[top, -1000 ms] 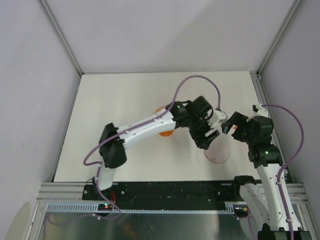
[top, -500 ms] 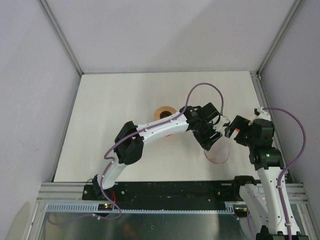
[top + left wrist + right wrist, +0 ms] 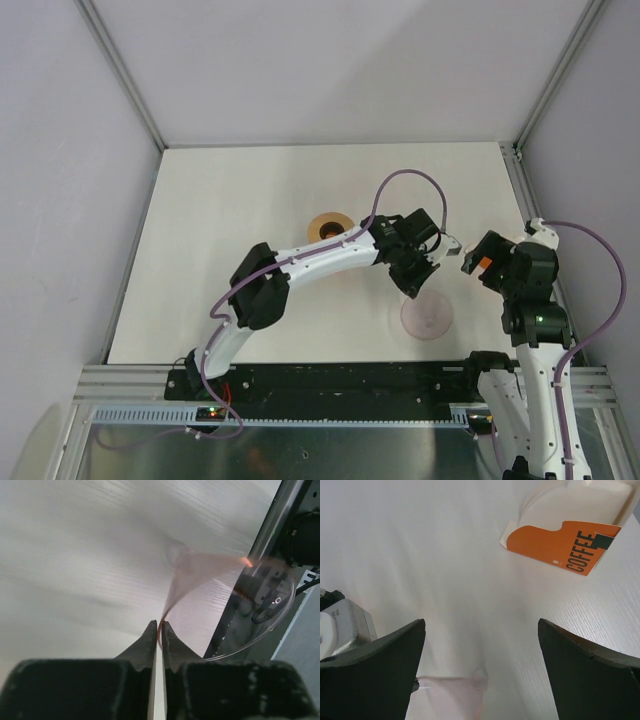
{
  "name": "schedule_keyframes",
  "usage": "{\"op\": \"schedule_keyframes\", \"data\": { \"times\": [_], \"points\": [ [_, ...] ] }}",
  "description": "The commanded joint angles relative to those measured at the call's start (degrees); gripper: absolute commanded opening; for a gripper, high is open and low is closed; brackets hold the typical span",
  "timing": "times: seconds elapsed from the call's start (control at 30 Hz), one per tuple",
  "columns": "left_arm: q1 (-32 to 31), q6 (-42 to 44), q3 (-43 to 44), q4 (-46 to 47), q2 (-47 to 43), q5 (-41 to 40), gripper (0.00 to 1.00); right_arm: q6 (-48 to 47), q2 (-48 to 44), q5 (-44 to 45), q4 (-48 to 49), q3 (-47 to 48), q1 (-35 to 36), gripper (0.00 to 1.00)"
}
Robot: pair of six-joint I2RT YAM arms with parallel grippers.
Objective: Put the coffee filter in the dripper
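The right tool (image 3: 466,260) has drawn back from the dripper (image 3: 427,318).

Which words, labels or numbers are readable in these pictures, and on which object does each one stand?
"COFFEE": black capital letters on the orange packet, seen in the right wrist view.
A tiny pale mark beside that word on the same packet: too small to read.
Top external view and left wrist view: no readable text.
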Motion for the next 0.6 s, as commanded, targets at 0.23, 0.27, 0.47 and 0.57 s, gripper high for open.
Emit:
{"op": "schedule_keyframes", "data": {
  "times": [0.23, 0.27, 0.47, 0.57],
  "points": [
    [-0.3, -1.19, 0.01, 0.84, -0.2, 2.96, 0.0, -1.87, -1.74, -1.9, 0.61, 2.45, -0.41, 0.99],
    [-0.3, -1.11, 0.15, 0.81, -0.42, 3.14, 0.0, -2.06, -1.85, -2.46, 0.65, 2.48, -0.44, 0.99],
    [0.91, -0.33, -1.42, 0.74, -4.97, 3.84, 0.0, -6.38, -3.92, -13.88, 2.76, 2.51, -0.4, 0.99],
    [2.88, -0.8, -3.11, 0.8, -7.81, 4.52, 0.0, -8.0, -4.75, -22.07, 3.49, 2.51, -0.34, 0.98]
  ]
}}
